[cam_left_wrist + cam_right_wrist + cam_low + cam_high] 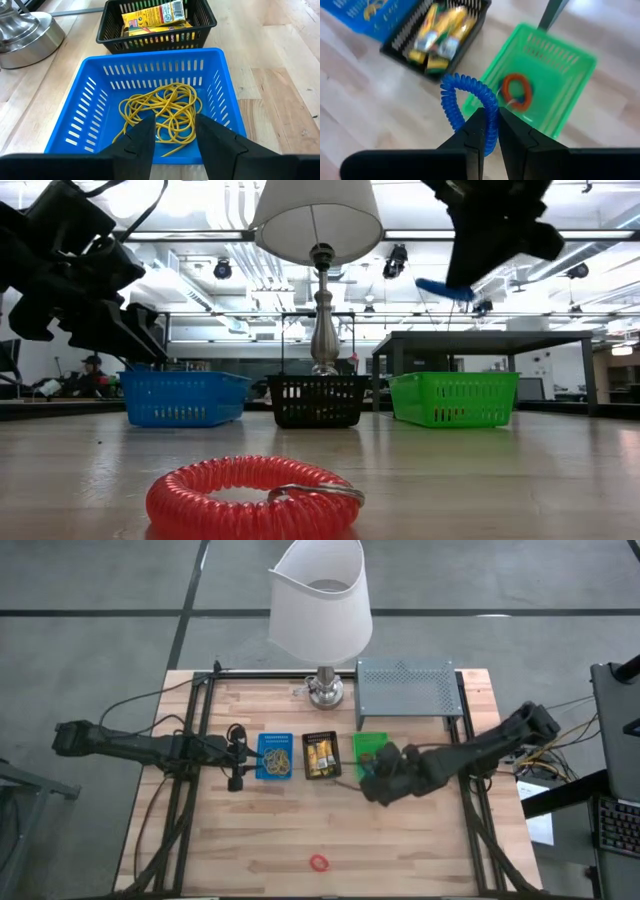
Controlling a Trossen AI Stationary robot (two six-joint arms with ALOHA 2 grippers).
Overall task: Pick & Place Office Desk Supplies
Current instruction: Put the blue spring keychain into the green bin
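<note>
While the left tool (pixel 172 132) hovers spread, the right tool (pixel 490 131) — raised — pinches a blue ring (pixel 470 107).

Bare tabletop (pixel 400 850) lay open in front, three baskets (pixel 320 755) mid-table, lamp (pixel 322 610) and metal shelf (pixel 405 690) blocked the rear.

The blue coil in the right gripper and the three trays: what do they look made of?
The blue coil, pinched in the right gripper, looks like glossy springy plastic: tight spiral turns. The blue tray, black tray and green tray look like moulded plastic, with slotted walls and a slight sheen.
</note>
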